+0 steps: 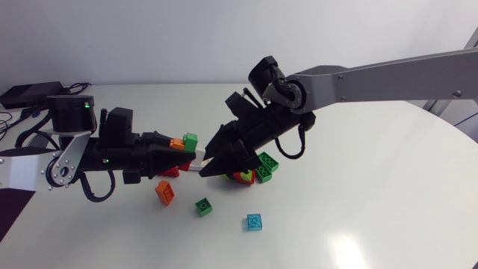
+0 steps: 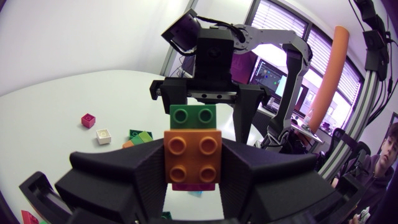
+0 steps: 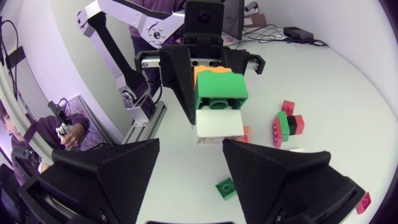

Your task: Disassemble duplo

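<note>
A small Duplo stack hangs above the table with my left gripper shut on it. The stack shows an orange brick, a green brick and a white brick at its free end. My right gripper faces it head-on from the right. Its fingers stand open to either side of the white end and do not touch it. In the left wrist view the right gripper's fingers flank the green brick. A magenta piece peeks out under the orange one.
Loose on the table are an orange brick, a green brick and a cyan brick in front. A green and red cluster lies under my right arm. A pink brick and a white brick lie farther off.
</note>
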You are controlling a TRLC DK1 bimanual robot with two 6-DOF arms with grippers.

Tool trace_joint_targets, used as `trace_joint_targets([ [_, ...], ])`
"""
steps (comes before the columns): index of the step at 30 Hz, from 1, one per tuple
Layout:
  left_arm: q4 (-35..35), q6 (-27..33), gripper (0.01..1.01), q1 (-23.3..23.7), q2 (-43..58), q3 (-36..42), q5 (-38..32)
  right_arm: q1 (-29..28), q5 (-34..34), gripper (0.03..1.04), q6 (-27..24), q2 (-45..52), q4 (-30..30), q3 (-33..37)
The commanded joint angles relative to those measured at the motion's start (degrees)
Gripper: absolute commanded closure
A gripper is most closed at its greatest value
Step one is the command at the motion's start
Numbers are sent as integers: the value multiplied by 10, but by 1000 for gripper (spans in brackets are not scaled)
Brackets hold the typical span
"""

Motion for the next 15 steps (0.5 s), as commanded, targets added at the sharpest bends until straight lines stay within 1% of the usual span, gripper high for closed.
trace_joint_targets([
  [1, 4, 9, 736, -22, -16, -12, 32, -3, 4, 338, 18, 28, 8, 18],
  [6, 4, 9, 736, -21, -19, -12, 32, -3, 36, 338, 27, 33, 20, 18],
  [8, 4, 9, 736, -20, -19, -10, 32, -3, 38, 338, 27, 35, 21, 18],
  [12, 4, 6, 730, 1, -26, -8, 33, 4, 64, 338, 26, 37, 24, 18],
  [15, 5, 6, 730, 3, -31, -9, 34, 4, 70, 338, 25, 40, 24, 18],
])
